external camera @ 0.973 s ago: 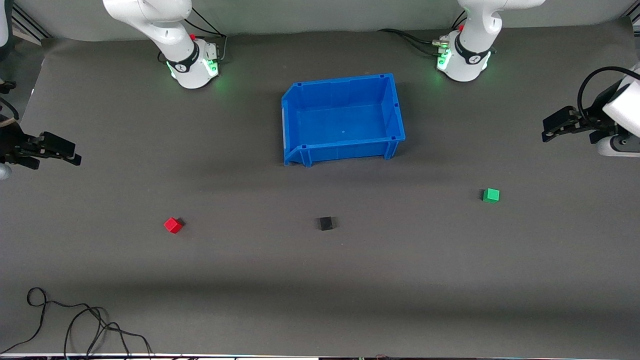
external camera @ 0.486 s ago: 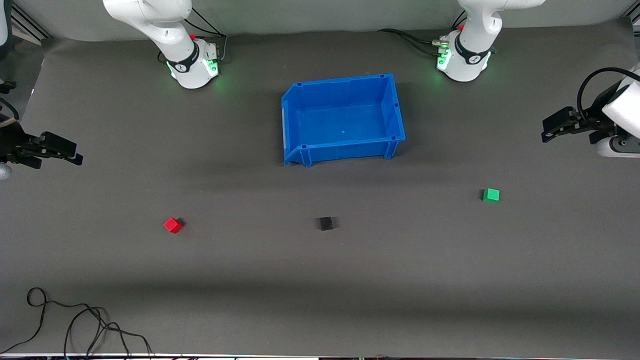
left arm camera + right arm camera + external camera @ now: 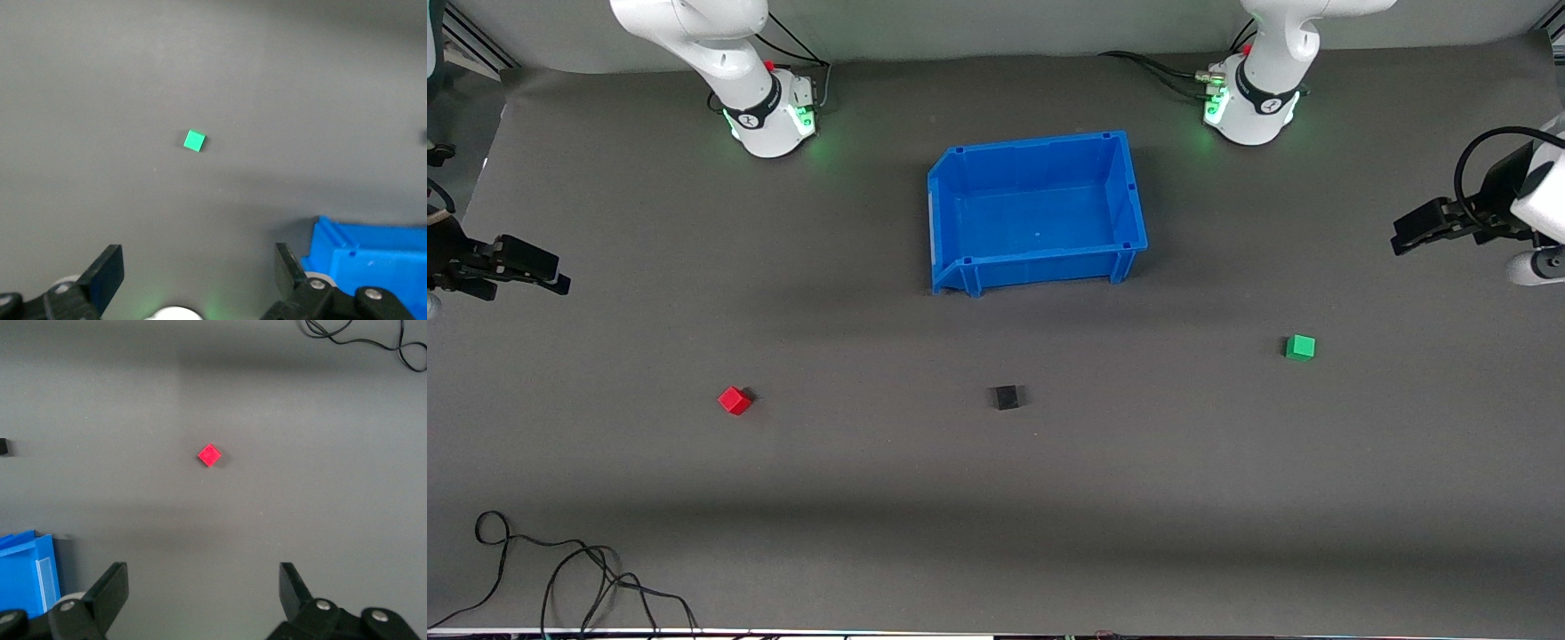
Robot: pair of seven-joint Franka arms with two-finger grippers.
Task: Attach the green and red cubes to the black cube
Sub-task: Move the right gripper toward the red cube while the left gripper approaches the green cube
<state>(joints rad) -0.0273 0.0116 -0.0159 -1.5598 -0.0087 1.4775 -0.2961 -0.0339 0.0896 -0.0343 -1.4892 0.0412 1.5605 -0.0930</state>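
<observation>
left gripper (image 3: 1405,233): we see it up in the air over the left arm's end of the counter (image 3: 996,533), jaws spread wide and empty; the green cube (image 3: 1300,347) lies on the counter well below and apart from it, clear in the left wrist view (image 3: 195,140)
right gripper (image 3: 551,271): it hangs over the right arm's end of the counter, jaws spread and empty; the red cube (image 3: 735,400) sits well apart from it, toward the middle, shown between the fingers' line of sight in the right wrist view (image 3: 209,455)
black cube (image 3: 1007,396): alone on the counter between the two coloured cubes, well apart from both grippers; nothing is attached yet
blue bin (image 3: 1036,212): open and empty, beside the path either gripper would take inward
risk, red cube: it lies turned cornerwise to our right gripper's jaws; closing without rotating the wrist could pinch corners and spin or squirt the cube away
risk, green cube: also slightly skewed; a descent off centre could nudge it before the jaws meet
risk, joining: the black cube is loose; we judge that a push from one side only would slide it instead of seating the cube
risk, arms: both reaching the middle together could collide
</observation>
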